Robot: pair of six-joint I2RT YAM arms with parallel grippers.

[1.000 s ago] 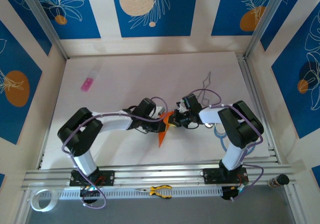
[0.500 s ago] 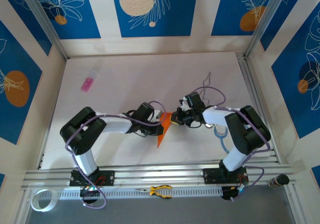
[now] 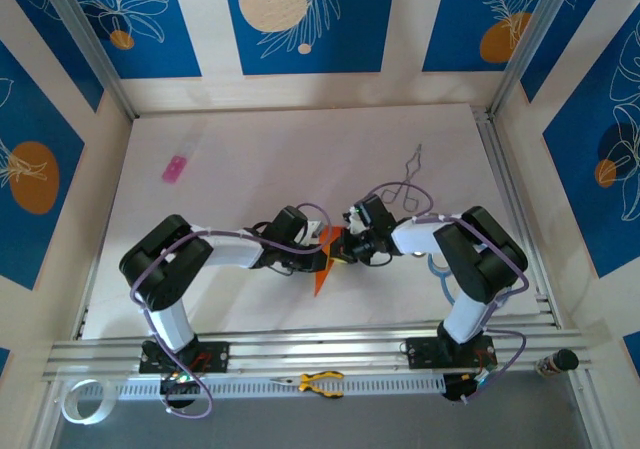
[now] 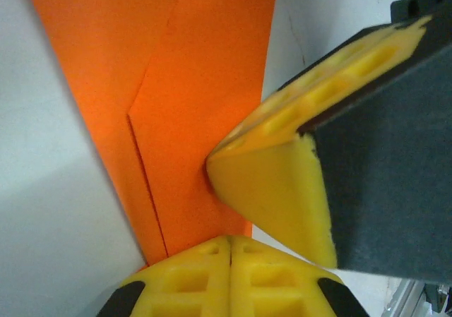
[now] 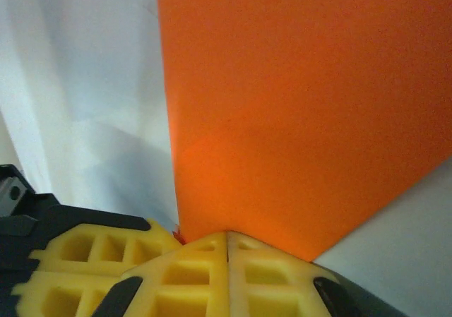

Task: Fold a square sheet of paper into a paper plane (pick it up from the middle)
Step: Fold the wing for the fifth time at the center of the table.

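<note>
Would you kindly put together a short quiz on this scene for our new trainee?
1. True or false: the left gripper and the right gripper both stand wide open.
2. What lies alone at the far left of the table? A) pliers B) pink object C) a cup
3. Fill in: the paper tapers to a point aimed at the table's ___ edge.
Key: 1 false, both are shut at the paper's wide end. 2 B. 3 near.
</note>
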